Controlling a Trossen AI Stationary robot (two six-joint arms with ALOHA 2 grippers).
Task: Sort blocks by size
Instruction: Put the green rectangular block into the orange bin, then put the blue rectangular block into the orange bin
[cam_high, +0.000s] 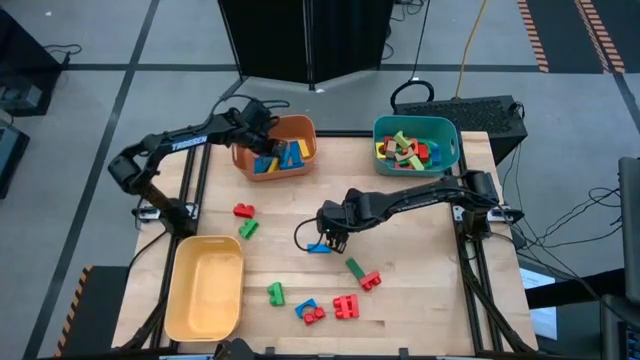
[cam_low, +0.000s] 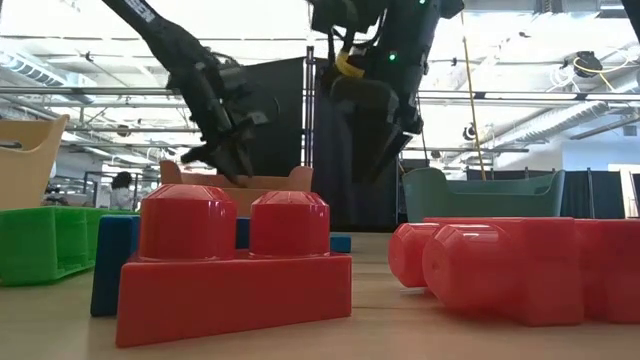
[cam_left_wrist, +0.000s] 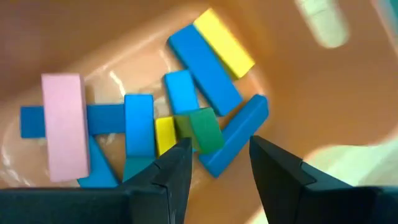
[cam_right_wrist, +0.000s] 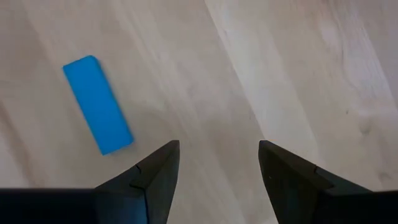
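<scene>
Your left gripper (cam_high: 262, 128), on the arm lettered "TROSSEN" (cam_high: 187, 143), hangs over the orange bin (cam_high: 300, 128) at upper centre-left with its fingers spread and empty above the blocks (cam_left_wrist: 186, 118) piled inside. Your right gripper (cam_high: 330, 238) sits mid-table, fingers apart and holding nothing, just beside a flat blue block (cam_right_wrist: 97, 113). More blocks fill the teal bin (cam_high: 446, 128) at upper right and lie scattered along the table's lower middle.
</scene>
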